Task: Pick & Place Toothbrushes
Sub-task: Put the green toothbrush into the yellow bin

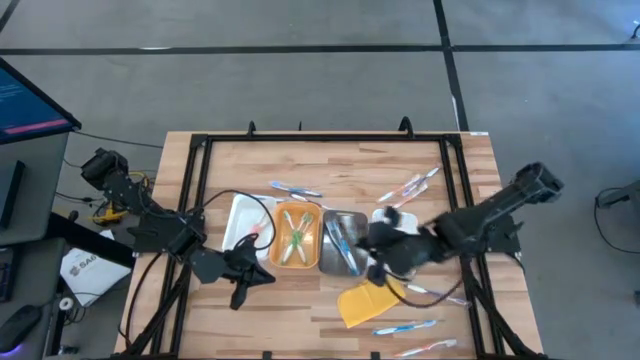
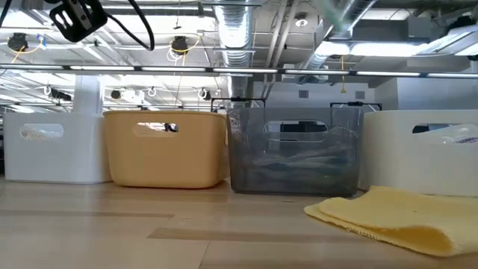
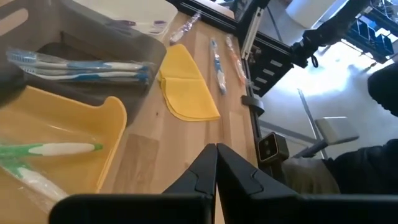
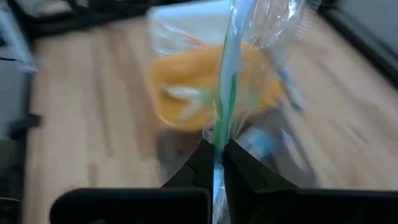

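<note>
Yellow pad [image 2: 396, 215] foremost; right gripper [image 4: 216, 151] pinches a green toothbrush [image 4: 227, 93] above trays.

The high view looks straight down on the whole bench [image 1: 330, 160] from well above. The low view sits at bench-top height, facing level across it toward the orange tray [image 2: 166, 149] and yellow pad [image 2: 396, 213] close ahead (both also seen from above). Each wrist view looks forward past its own arm's fingers, close over the trays; the left wrist view shares the yellow pad.
</note>
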Controlling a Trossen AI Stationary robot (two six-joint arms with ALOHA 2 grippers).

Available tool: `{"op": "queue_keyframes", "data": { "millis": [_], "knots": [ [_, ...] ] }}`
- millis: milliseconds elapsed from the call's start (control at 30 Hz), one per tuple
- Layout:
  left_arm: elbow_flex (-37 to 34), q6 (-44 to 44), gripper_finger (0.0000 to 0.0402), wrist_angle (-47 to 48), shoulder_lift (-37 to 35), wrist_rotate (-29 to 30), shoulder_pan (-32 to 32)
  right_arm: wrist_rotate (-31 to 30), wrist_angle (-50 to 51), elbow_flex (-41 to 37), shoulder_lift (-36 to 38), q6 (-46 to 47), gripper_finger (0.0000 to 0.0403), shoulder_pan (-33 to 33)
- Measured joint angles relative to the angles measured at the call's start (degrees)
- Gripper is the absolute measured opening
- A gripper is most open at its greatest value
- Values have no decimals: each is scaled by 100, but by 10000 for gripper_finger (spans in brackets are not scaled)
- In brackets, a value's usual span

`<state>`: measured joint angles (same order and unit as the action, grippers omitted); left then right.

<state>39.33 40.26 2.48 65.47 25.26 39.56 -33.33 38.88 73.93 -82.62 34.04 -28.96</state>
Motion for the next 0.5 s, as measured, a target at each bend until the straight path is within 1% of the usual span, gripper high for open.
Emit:
{"op": "queue_keyframes", "data": {
  "millis": [67,133,233,300,400,500],
  "knots": [
    [0,14,1,0,0,1,55,637,-594,0,-186,-443,5,372],
    [0,50,1,0,0,-3,124,1195,-970,0,-374,-757,5,704],
    [0,98,1,0,-2,0,232,1786,-1255,6,-691,-920,5,1162],
    [0,111,1,0,-2,9,312,2179,-1239,42,-893,-998,5,1414],
    [0,113,1,0,-2,101,429,2819,-1275,316,-1265,-1024,5,1739],
    [0,114,1,1,-4,156,486,3455,-1264,828,-1716,-1065,6,1994]
  ]
}}
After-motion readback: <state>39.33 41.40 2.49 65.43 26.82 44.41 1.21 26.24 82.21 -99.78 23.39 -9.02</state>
